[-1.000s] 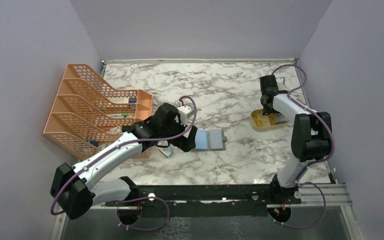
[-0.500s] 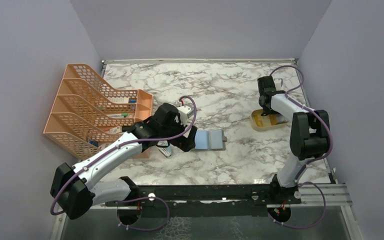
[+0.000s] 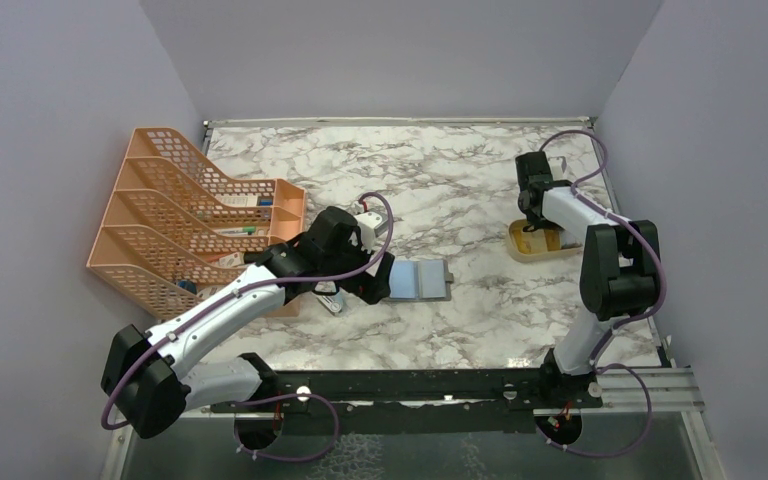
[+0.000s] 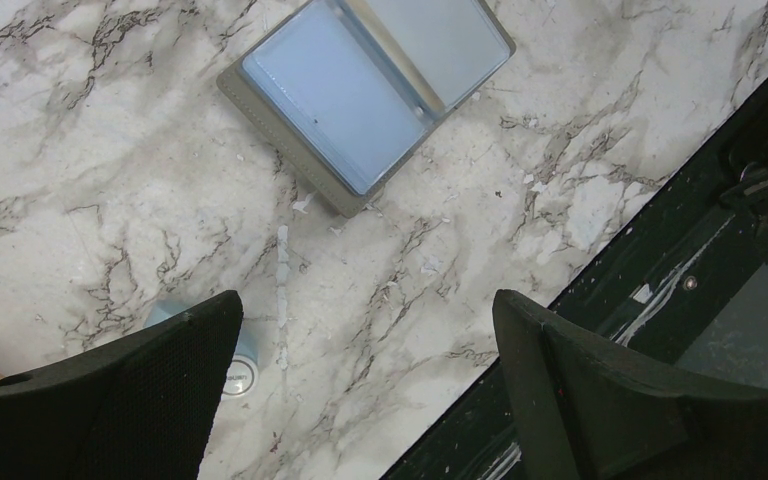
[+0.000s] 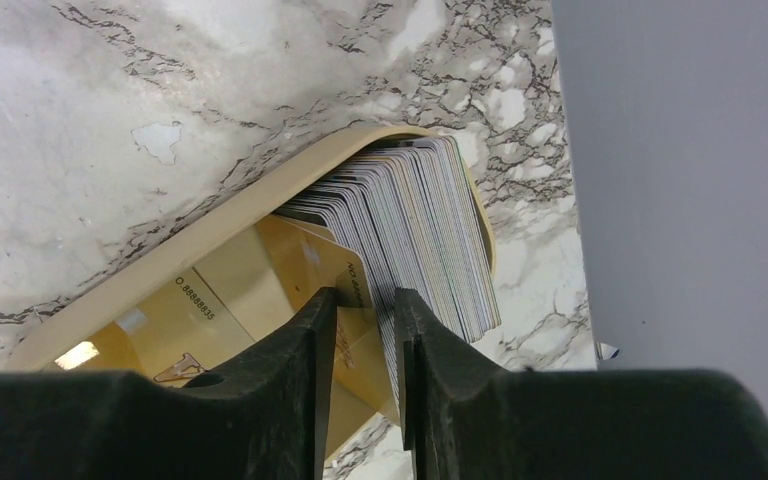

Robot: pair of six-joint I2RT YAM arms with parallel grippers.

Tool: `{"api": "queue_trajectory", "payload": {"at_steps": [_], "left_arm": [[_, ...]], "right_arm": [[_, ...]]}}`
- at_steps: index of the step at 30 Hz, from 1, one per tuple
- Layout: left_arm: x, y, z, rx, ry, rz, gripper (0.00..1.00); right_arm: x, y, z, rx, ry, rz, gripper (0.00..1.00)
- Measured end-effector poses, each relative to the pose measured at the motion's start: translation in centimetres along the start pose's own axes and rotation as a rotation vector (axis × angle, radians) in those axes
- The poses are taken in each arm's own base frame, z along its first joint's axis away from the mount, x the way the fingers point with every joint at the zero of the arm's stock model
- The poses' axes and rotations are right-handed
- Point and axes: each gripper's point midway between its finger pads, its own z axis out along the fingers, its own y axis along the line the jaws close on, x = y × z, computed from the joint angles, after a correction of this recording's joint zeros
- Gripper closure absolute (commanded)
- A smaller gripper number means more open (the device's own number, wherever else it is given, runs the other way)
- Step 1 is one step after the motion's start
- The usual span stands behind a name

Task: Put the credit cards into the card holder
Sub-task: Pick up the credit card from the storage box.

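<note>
The card holder [image 3: 420, 281] lies open and flat mid-table, light blue inside [image 4: 360, 90]. My left gripper [image 3: 360, 290] hovers just left of it, open and empty [image 4: 367, 300]. The credit cards [image 5: 420, 220] stand on edge as a stack in a shallow tan tray [image 5: 210, 235] at the right [image 3: 520, 250]; tan-gold cards [image 5: 230, 290] lie in front. My right gripper [image 3: 535, 222] reaches down into the tray. Its jaws [image 5: 367, 295] are drawn narrow around the front few cards. One fingertip touches the gold front card, the other is wedged into the stack; whether they pinch is unclear.
An orange mesh file rack [image 3: 190, 215] stands at the left. A small light blue capped tube [image 4: 240, 365] lies beside the left fingers. The grey side wall [image 5: 680, 200] is close to the right of the tray. The black rail [image 4: 700, 260] marks the table's near edge.
The right jaws have narrowed from wide apart to a thin gap around the front cards. The left arm and the card holder have not moved.
</note>
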Motion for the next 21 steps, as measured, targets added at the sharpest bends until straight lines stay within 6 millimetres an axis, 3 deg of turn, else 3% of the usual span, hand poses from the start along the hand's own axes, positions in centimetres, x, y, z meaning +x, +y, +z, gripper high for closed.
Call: {"api": "queue_trajectory", "payload": {"at_steps": [5, 12, 17, 21], "left_arm": [[0.0, 0.1, 0.0, -0.002, 0.000, -0.002, 0.01], [0.0, 0.3, 0.0, -0.006, -0.001, -0.006, 0.01], [0.0, 0.6, 0.0, -0.016, 0.000, -0.011, 0.01], [0.1, 1.0, -0.1, -0.038, 0.004, -0.017, 0.01]], "right_arm": [[-0.4, -0.1, -0.2, -0.001, -0.004, -0.002, 0.80], [-1.6, -0.4, -0.8, -0.013, -0.021, 0.010, 0.98], [-2.2, 0.3, -1.8, -0.092, -0.031, 0.033, 0.99], [-2.6, 1.0, -3.7, -0.213, -0.047, 0.056, 0.99]]}}
